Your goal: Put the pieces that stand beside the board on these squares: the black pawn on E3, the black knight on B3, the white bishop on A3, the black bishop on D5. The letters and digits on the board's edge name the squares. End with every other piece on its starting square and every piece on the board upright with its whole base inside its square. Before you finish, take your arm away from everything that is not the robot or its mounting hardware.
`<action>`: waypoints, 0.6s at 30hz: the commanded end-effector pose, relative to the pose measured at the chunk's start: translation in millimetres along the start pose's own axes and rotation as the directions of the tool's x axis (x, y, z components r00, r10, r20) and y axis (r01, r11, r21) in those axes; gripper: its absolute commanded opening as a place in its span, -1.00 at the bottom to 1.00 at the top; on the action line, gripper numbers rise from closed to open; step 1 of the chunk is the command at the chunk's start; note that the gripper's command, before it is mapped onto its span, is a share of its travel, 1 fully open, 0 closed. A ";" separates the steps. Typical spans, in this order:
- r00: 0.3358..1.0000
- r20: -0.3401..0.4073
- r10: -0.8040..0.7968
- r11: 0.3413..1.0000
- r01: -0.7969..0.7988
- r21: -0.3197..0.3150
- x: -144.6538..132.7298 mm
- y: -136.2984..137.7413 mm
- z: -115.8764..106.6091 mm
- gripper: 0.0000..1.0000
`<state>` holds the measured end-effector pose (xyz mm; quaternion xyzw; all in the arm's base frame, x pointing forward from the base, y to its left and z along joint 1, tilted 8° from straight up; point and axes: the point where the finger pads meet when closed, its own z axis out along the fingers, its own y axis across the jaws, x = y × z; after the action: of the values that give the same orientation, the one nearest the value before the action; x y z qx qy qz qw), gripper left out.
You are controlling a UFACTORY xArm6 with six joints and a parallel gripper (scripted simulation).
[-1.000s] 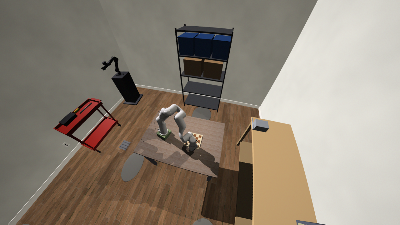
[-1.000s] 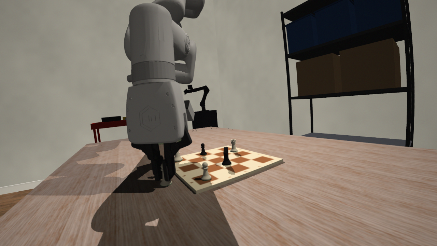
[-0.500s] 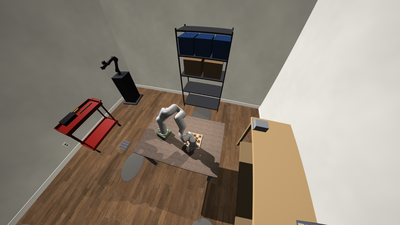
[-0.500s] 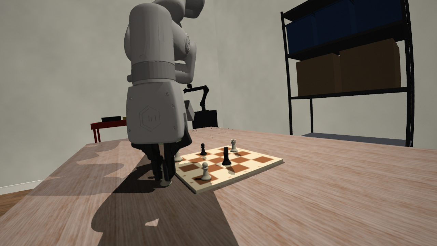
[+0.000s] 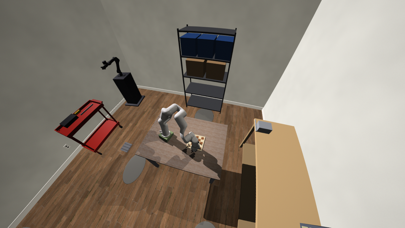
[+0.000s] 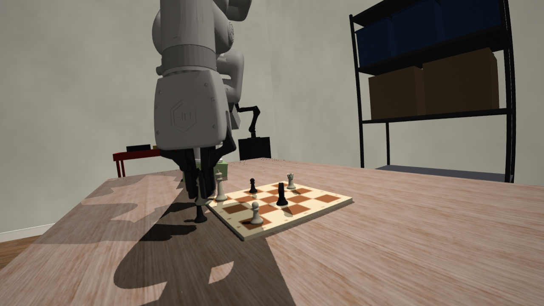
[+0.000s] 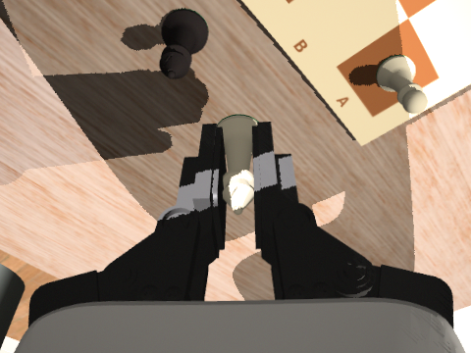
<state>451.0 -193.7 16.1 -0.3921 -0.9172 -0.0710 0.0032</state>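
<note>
pale cream white bishop (image 7: 238, 167) sits clamped btwn my two black fingers, so my gripper (image 7: 237, 141) is clenched on it, gripping up near the head w/ the base hanging below. in the exterior view the piece is off the table (image 6: 380, 236), lifted clear of the wood just beside the board (image 6: 281, 211) edge, near the a/b letters; the bishop looks upright in my grip. black bishop (image 7: 179, 42) stands on the table close by, outside the board's lettered edge abt level w/ c, in my shadow, apart from my fingers. same bishop shows in the exterior view as a small dark piece on the wood right under my claw. on the board itself: a white pawn (image 7: 400, 81) on the dark square right by the a label; exterior view also shows a tall white piece (image 6: 219, 187) at the near-left edge, a black pawn-like piece (image 6: 252, 185) further back, a tall black piece (image 6: 281, 194) mid-board and a white rook (image 6: 290, 181) at the far side. all of those look upright. can't tell exact squares for those from this angle. can't spot the black knight w/ certainty. top view: my arm (image 5: 181, 122) bends from its green base over the board's near corner.
</note>
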 end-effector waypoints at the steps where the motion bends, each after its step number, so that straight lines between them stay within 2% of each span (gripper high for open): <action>1: 1.000 0.003 0.000 1.000 0.000 -0.001 -0.7 0.6 -19.6 -1.00; 5: 1.000 0.003 0.000 1.000 0.000 -0.001 -0.6 0.5 -46.5 -1.00; 8: 1.000 0.003 0.000 1.000 0.000 -0.001 -0.6 0.5 -57.9 -1.00; 18: 1.000 0.003 0.000 1.000 0.000 -0.001 -0.5 0.5 -61.3 -1.00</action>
<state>447.1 -200.7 74.0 -0.3921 -0.9172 -0.0713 0.0046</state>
